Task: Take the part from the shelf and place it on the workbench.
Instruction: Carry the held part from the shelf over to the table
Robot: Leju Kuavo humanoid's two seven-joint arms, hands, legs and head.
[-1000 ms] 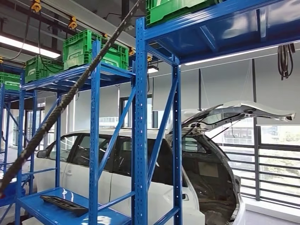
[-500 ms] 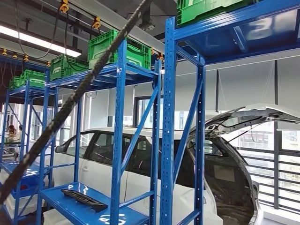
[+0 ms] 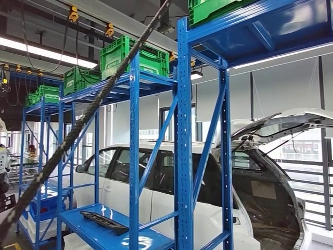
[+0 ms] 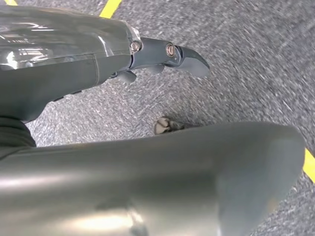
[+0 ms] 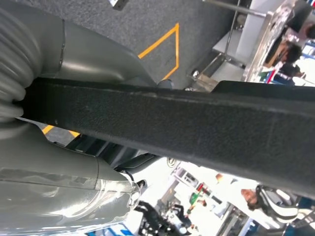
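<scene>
Across the right hand (image 5: pixel 55 142) — a long black textured part (image 5: pixel 208 132) gripped, left hand (image 4: pixel 111 64) above grey floor (image 4: pixel 241 54), grasp unclear.

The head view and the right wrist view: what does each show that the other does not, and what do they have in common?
Only the head view: blue shelves, green crates on top, a white car behind, a braided cable crossing. Only the right wrist view: the right hand apparently holding a long black part, grey floor, people beyond. Common: a black part, though the head view's one lies on a low shelf.
</scene>
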